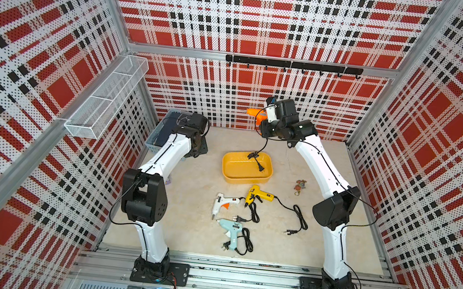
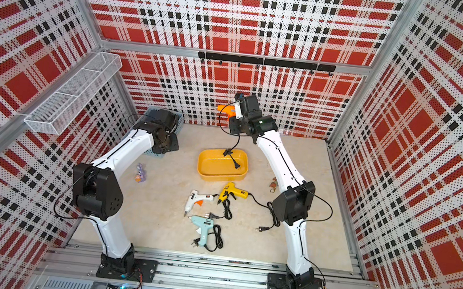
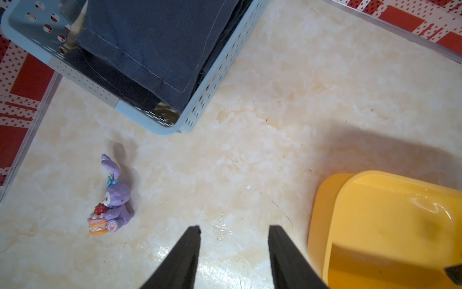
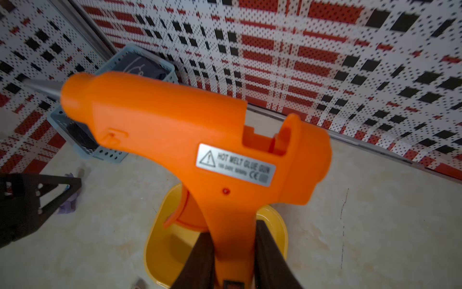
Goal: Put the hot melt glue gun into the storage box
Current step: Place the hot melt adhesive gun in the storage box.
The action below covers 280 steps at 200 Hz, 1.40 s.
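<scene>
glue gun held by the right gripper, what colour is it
Orange. The glue gun shows best in the right wrist view.

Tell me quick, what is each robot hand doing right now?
Left gripper: open, holding nothing.
Right gripper: closed on the handle of the orange glue gun.

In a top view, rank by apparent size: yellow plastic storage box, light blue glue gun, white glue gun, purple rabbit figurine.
Largest: yellow plastic storage box.
Then light blue glue gun and white glue gun, too alike to rank.
Smallest: purple rabbit figurine.
</scene>
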Tool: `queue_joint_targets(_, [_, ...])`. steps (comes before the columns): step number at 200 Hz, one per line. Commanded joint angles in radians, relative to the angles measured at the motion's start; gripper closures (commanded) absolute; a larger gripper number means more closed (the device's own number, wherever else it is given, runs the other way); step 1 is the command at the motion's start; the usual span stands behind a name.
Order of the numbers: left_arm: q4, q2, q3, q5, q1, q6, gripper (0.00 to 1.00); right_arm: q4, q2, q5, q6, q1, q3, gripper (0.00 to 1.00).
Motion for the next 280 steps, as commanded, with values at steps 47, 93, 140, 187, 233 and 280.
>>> queue_joint_targets(47, [0.033, -0.044, -0.024, -0.003, 0.017, 0.0, 0.5, -0.06, 0.102, 0.056, 0.009, 0.035, -0.116, 0.96])
queue_joint_targets(93, [0.039, -0.045, -0.036, 0.003, 0.021, 0.003, 0.5, -0.127, 0.179, 0.057, 0.018, 0.046, -0.132, 0.96])
queue_joint_targets(140, [0.038, -0.041, -0.034, 0.009, 0.026, 0.008, 0.5, -0.162, 0.26, 0.031, 0.024, 0.055, -0.107, 0.93])
queue_joint_targets(187, [0.037, -0.041, -0.034, 0.009, 0.026, 0.009, 0.5, -0.185, 0.306, 0.017, 0.031, 0.062, -0.094, 0.88])
queue_joint_targets(233, [0.038, -0.047, -0.037, 0.006, 0.026, 0.009, 0.5, -0.17, 0.299, 0.026, 0.014, 0.106, -0.096, 0.81])
queue_joint_targets(280, [0.039, -0.052, -0.043, 0.005, 0.026, 0.011, 0.5, -0.165, 0.303, 0.019, 0.012, 0.126, -0.088, 0.61])
